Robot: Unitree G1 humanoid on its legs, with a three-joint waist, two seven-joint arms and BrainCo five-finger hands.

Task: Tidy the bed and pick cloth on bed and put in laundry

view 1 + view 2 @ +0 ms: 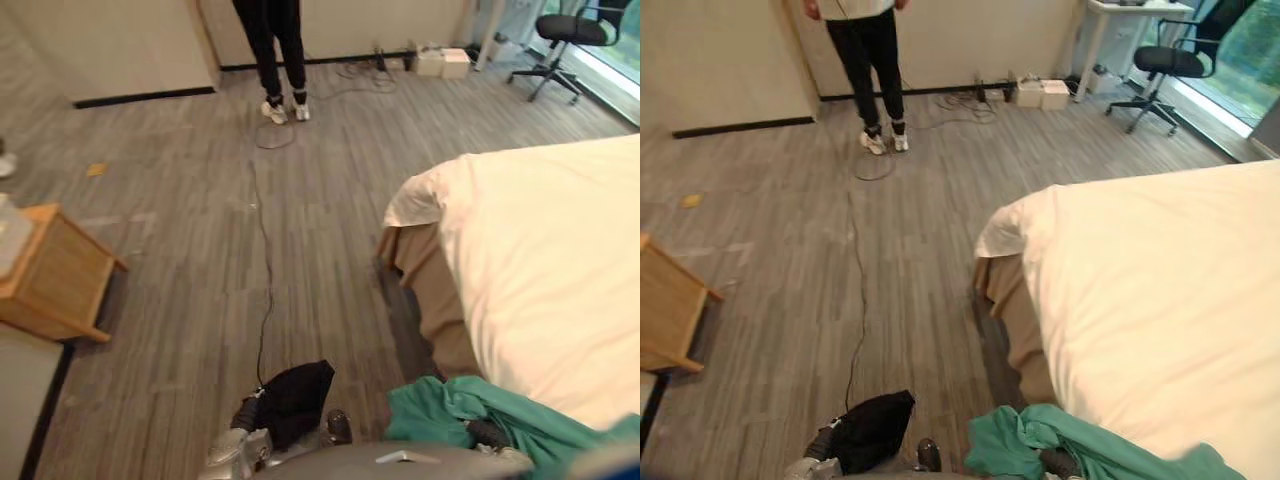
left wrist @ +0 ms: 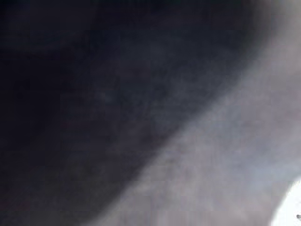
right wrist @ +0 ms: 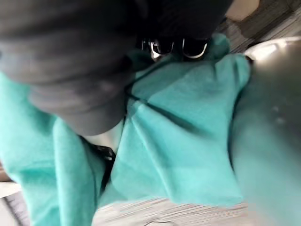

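Both arms are lowered and drawn in close to my operating viewpoint, with the hands at the near edge of the head views, apart from each other.

(a) Left hand: lower left, silver-grey, with a black cloth draped over it. I cannot make out its grasp under the cloth.

(b) Right hand: lower right, sunk in a green cloth. In the right wrist view its dark ribbed cover sits nearest me. Beyond it the dark fingertips curl into the folds, which bunch round the hand.
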